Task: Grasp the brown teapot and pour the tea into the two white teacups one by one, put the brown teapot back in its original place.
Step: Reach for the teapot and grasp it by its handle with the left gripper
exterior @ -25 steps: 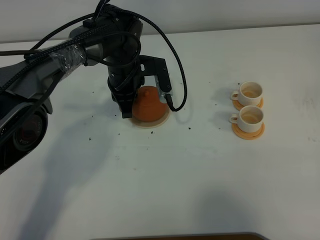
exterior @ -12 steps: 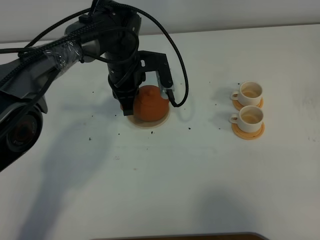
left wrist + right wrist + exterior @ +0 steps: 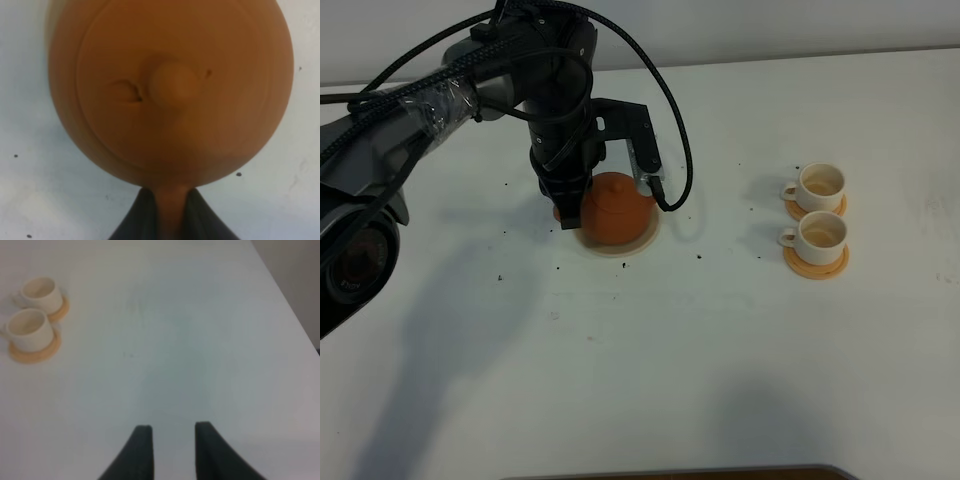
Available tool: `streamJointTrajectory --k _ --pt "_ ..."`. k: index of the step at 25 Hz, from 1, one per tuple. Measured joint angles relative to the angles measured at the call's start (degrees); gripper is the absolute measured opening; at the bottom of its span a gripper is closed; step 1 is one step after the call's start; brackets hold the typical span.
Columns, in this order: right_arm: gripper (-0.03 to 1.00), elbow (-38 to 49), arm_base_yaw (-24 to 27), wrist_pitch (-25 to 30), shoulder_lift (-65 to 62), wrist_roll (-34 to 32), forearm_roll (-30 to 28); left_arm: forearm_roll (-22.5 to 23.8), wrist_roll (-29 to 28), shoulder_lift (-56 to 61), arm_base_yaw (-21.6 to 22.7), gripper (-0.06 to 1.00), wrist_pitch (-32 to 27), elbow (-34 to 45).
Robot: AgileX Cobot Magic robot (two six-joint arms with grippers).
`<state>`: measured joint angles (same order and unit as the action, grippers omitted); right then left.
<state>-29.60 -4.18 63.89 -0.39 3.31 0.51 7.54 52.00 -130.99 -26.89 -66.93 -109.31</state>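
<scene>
the left claw [image 3: 171,212] is pressed together on the loop handle [image 3: 171,197] of the brown teapot [image 3: 170,90], with its dark fingers [image 3: 136,224] pinching the thin loop from either side. the grip looks centred, but a pinch on so slim a loop will likely let the heavy pot swing about it, so raise it slowly and straight up. keep the lid knob [image 3: 172,82] pointing upward until the pot is over a cup.

the teapot is over the pale disc [image 3: 620,248], left of the desk's [image 3: 650,360] middle and toward its far edge. i cannot tell whether its base is touching the disc. note where that disc lies, since the pot must return there.

well apart, toward the desk's right edge, stand the two white teacups [image 3: 30,329] on their orange saucers [image 3: 817,266]. the nearer cup [image 3: 822,232] is just in front of the farther cup [image 3: 820,183], and the two saucers nearly touch. carry the pot level across, stop with the spout above one rim, then tip by a gentle wrist roll. the cups are small and close together, so a quick tilt would probably spill onto the neighbour or loosen the lid.

the right claw [image 3: 172,440] is spread and pinches nothing, on the near side of the cups. it is best kept there, clear of the pour.
</scene>
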Motion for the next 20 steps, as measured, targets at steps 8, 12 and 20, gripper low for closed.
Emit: streamJointTrajectory --k 8,12,20 --pt "0.24 0.00 0.00 0.00 0.00 0.00 0.00 -0.41 0.05 1.42 0.55 0.14 1.57 0.00" --pt "0.24 0.00 0.00 0.00 0.00 0.00 0.00 -1.09 0.37 2.62 0.30 0.14 4.16 0.00" --pt "0.24 0.00 0.00 0.00 0.00 0.00 0.00 -1.47 1.03 2.76 -3.36 0.14 11.61 0.00"
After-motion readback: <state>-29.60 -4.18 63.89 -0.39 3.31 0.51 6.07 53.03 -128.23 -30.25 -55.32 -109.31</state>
